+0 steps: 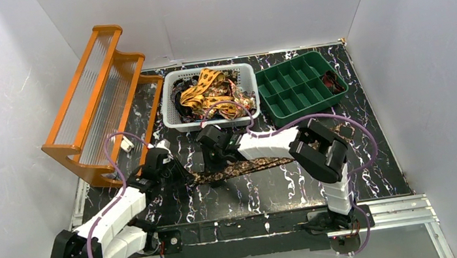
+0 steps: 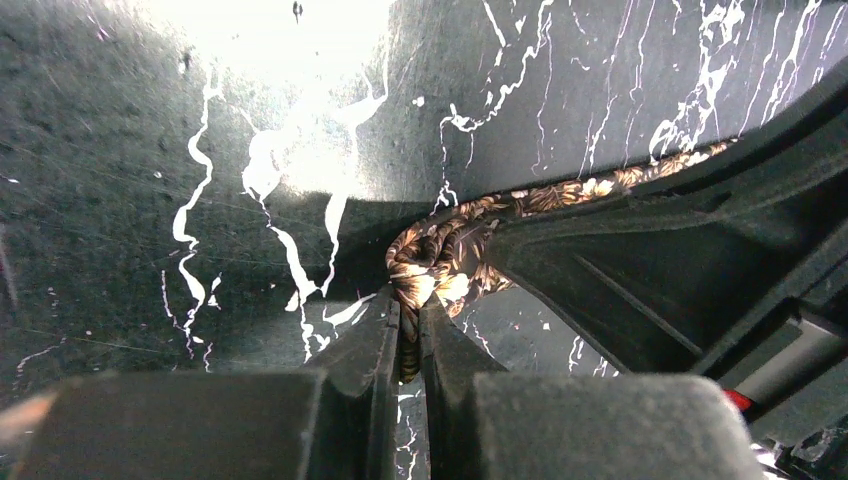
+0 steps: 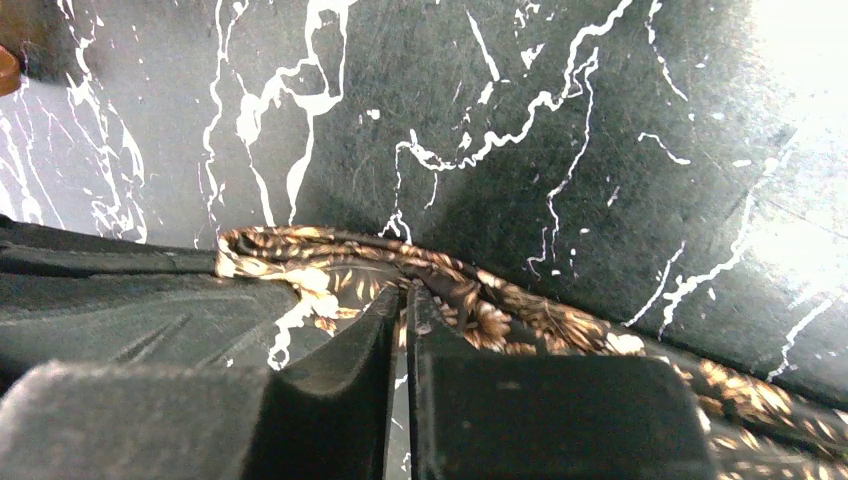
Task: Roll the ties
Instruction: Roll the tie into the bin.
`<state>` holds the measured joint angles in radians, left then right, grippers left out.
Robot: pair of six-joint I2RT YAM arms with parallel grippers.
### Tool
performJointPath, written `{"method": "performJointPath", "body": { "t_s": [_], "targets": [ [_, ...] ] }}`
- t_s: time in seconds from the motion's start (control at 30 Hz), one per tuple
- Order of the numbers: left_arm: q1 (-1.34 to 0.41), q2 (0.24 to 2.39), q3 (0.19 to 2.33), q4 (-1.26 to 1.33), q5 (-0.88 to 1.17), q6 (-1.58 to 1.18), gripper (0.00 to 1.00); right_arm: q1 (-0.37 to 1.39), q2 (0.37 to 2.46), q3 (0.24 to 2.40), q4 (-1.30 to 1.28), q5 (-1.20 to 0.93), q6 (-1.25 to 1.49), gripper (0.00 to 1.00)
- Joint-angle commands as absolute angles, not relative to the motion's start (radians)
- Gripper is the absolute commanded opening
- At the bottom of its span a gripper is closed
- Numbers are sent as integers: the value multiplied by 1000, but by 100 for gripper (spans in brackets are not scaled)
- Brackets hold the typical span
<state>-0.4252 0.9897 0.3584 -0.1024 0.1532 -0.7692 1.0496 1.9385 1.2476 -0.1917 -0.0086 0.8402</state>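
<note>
A dark brown tie with tan leaf print lies stretched across the black marbled table, running right and passing behind the right arm. My left gripper is shut on its folded left end. In the left wrist view that bunched end of the tie is pinched between my left gripper's fingers. My right gripper stands just to the right, shut on the same tie. In the right wrist view the tie bends up into my right gripper's narrow jaw gap. More ties, yellow-orange and dark, fill the basket.
The white basket stands at the back centre. A green compartment tray sits to its right with something dark in its far right cell. An orange ribbed rack stands at the back left. White walls enclose the table.
</note>
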Motion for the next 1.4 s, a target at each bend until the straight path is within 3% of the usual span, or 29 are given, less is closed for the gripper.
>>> {"method": "performJointPath", "body": {
  "t_s": [0.0, 0.23, 0.77, 1.37],
  "targets": [
    [-425, 967, 431, -190, 100, -714, 0, 1055, 1844, 1298, -261, 40, 789, 18],
    [-426, 985, 484, -234, 82, -669, 0, 1053, 1778, 1251, -229, 55, 813, 19],
    [-426, 1003, 505, -260, 74, -644, 0, 1048, 1968, 1320, -240, 7, 838, 18],
    [-443, 1031, 612, -305, 89, -619, 0, 1045, 2002, 1321, -218, -80, 848, 17]
  ]
}}
